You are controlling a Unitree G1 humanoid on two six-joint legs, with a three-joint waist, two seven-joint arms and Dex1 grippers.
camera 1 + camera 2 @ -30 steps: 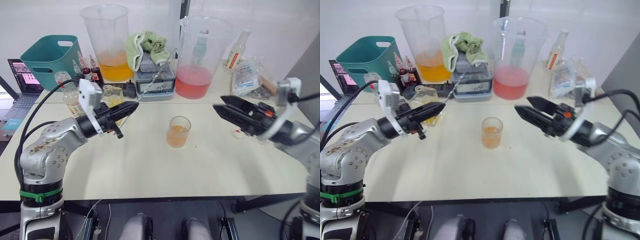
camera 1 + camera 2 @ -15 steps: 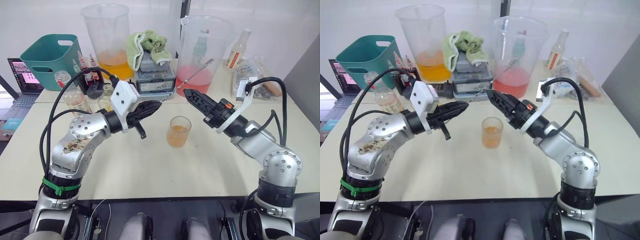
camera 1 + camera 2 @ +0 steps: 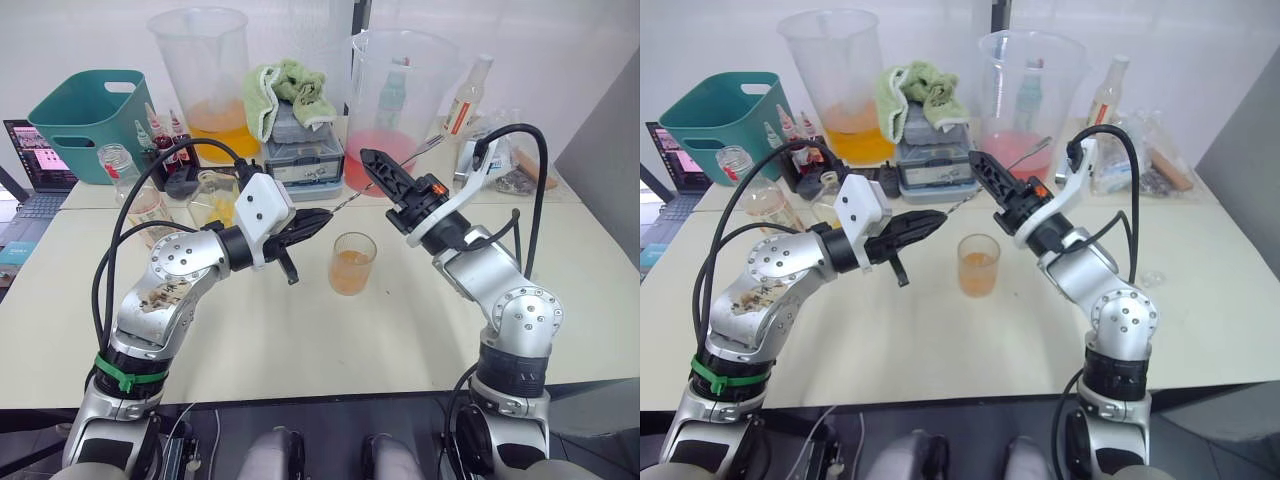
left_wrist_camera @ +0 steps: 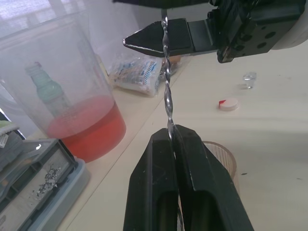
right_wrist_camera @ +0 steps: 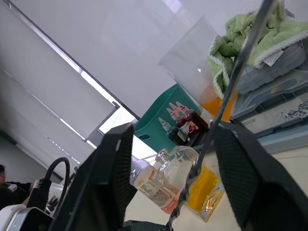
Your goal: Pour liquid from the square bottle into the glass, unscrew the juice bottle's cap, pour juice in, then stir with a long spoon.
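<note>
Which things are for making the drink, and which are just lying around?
For the job: long spoon in the left claw, glass, square bottle, juice bottle.
Lying about: teal basket, green towel, orange beaker, pink beaker, laptop.

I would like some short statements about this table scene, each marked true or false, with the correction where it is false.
1. The left gripper is shut on the long spoon. True.
2. The right gripper is shut on the spoon. False: it is open, with the spoon between its fingers.
3. The glass is empty. False: it holds orange liquid.
4. A green cloth lies on the grey box. True.
5. The spoon is in the glass. False: it is held above the table.
</note>
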